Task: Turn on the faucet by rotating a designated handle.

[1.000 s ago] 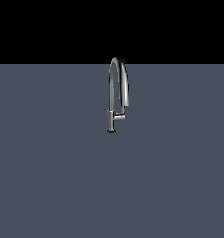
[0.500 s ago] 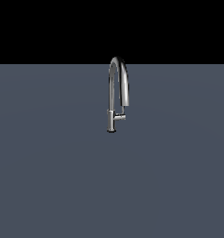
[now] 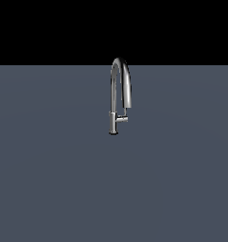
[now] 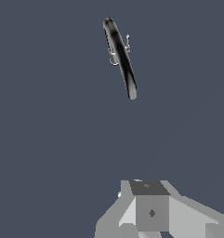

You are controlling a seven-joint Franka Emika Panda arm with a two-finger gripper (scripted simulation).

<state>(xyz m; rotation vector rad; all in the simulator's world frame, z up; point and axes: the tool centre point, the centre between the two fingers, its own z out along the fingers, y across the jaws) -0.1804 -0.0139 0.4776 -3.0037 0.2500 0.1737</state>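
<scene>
Only part of the end effector (image 4: 148, 211) shows in the wrist view: grey blocky shapes cut off at the picture's edge, so whether its fingers stand apart or together cannot be told. No part of the arm appears in the exterior view. Near the middle of that view, the chrome faucet (image 3: 119, 90) stands upright on the flat slate-grey counter (image 3: 49, 179), its tall gooseneck spout arching over toward the exterior view's right and ending above the handle (image 3: 122, 119), a short stub jutting from the lower body toward the exterior view's right. Seen from the wrist camera, the faucet reads as a dark, glossy foreshortened bar, well apart from the end effector, with the handle hard to make out.
</scene>
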